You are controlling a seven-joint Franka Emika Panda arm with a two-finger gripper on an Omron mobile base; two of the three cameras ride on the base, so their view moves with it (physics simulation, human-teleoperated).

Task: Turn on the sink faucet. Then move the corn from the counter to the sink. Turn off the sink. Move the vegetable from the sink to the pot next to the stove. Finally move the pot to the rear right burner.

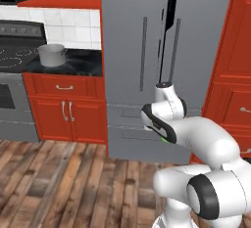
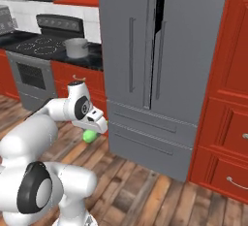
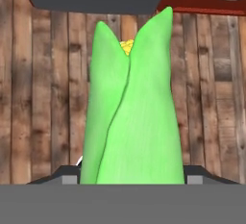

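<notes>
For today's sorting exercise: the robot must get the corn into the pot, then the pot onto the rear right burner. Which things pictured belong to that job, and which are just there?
Belongs to the job:
- corn, held in the gripper
- pot on the counter
- stove

Just there:
- fridge
- red cabinets
- wooden floor

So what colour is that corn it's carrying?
The corn has a bright green husk with a yellow tip; the hand view shows it best.
</notes>
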